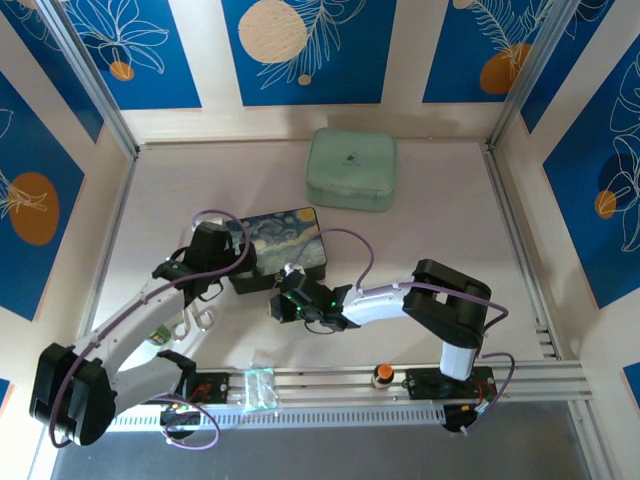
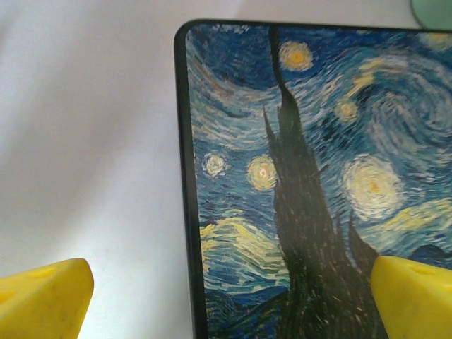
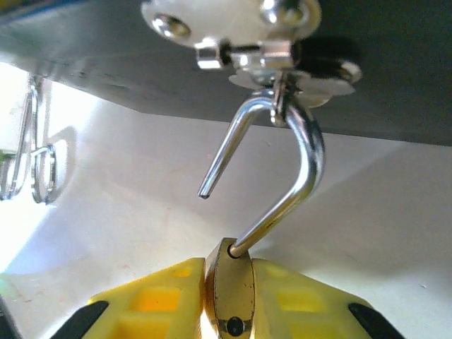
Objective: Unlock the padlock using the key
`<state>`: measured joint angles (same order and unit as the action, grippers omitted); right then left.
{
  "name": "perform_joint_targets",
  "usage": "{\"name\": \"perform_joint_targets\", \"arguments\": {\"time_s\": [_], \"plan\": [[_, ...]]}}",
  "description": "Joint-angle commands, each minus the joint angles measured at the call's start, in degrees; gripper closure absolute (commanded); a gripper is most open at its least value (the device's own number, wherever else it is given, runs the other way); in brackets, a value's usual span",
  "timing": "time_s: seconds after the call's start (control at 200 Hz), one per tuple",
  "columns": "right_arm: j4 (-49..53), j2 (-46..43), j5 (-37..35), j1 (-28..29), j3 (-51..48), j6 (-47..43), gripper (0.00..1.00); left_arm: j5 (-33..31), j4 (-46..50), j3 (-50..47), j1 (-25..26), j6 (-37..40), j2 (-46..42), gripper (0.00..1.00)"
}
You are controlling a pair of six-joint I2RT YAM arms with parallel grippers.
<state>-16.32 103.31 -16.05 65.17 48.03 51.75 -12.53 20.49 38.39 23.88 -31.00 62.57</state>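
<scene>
Brass padlock [image 3: 229, 304] is clamped by its body between the closed fingers of the right gripper [image 3: 229, 267], at the near side of the painted box [image 1: 285, 240] in the middle of the table [image 1: 430, 250]. Its shackle [image 3: 305, 162] is sprung: one leg hangs free of the body, the other sits in it, and the bend is hooked through the box hasp [image 3: 282, 70]. Unlocking appears complete; unhooking the shackle is left. Left gripper [image 2: 232, 293] is open above the lid's left edge, holding nothing.
</scene>
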Motion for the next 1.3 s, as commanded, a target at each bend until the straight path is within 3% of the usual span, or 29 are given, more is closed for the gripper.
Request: {"name": "perform_joint_targets", "arguments": {"time_s": [0.0,0.3,0.5,0.655,0.926,1.121,1.291], "plan": [[3.42,2.51,6.65,-0.66,-4.14,6.73,0.80,-0.91,-2.17,-1.27,-0.76,0.08,1.77,0.00],[-5.26,3.64,8.06,-1.96,-8.60,12.45,0.87,-1.57,-3.42,-3.39,-0.63,0.56,3.11,0.04],[-20.55,7.60,8.14,-3.28,-14.33,23.34,0.92,-3.19,-3.61,-6.21,-0.59,-0.79,3.10,0.11],[-32.14,12.27,8.26,-4.00,-15.34,26.69,0.92,-1.89,-5.01,-7.97,-0.59,-0.37,3.66,0.11],[-32.78,10.53,3.74,-4.00,-14.40,26.11,0.94,-0.83,-6.00,-9.46,-0.59,2.32,2.83,0.14],[-41.65,11.56,2.09,-3.94,-14.59,27.19,0.95,-0.58,-6.55,-10.27,-0.59,2.71,2.73,0.18],[-42.27,10.86,-0.80,-3.86,-14.61,28.07,0.95,-0.03,-6.84,-10.00,-0.59,2.97,3.74,0.17]]}}
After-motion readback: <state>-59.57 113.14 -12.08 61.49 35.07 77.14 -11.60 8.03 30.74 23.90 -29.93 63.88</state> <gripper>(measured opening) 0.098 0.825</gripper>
